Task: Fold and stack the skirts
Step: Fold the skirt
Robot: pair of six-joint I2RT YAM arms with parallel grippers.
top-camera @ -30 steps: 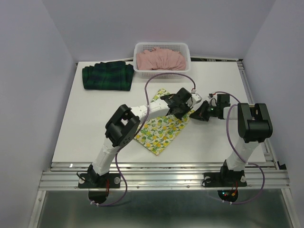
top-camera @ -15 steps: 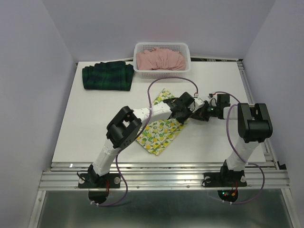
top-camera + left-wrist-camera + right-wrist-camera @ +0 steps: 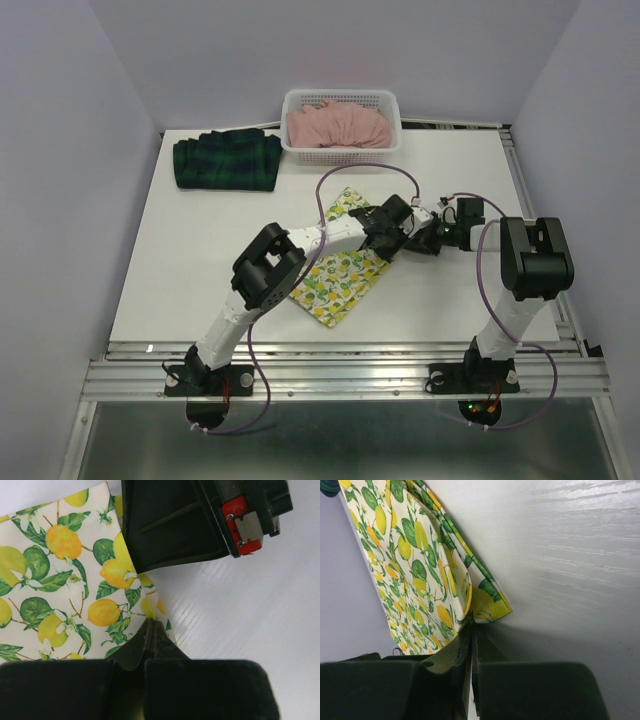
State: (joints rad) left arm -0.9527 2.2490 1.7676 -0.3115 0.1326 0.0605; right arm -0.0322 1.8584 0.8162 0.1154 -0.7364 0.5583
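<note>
The lemon-print skirt point(image 3: 335, 278) lies folded at the table's middle; it also shows in the left wrist view point(image 3: 60, 580) and the right wrist view point(image 3: 410, 565). My left gripper point(image 3: 393, 238) is shut, its tips point(image 3: 150, 626) resting on the skirt's right edge; I cannot tell if cloth is pinched. My right gripper point(image 3: 416, 240) faces it, shut on the skirt's right corner point(image 3: 490, 607), its tips point(image 3: 471, 630) at the cloth. The plaid skirt point(image 3: 227, 162) lies folded at the back left. The pink skirt point(image 3: 338, 127) sits in the basket.
The white lattice basket point(image 3: 340, 96) stands at the back centre. The right gripper's black body with a red tab point(image 3: 240, 515) is close in front of the left wrist camera. Purple cables point(image 3: 350, 170) arc over the table.
My left gripper has moved only a little at the lemon skirt's right edge, close against the right gripper. The right arm and the skirt have hardly moved.
</note>
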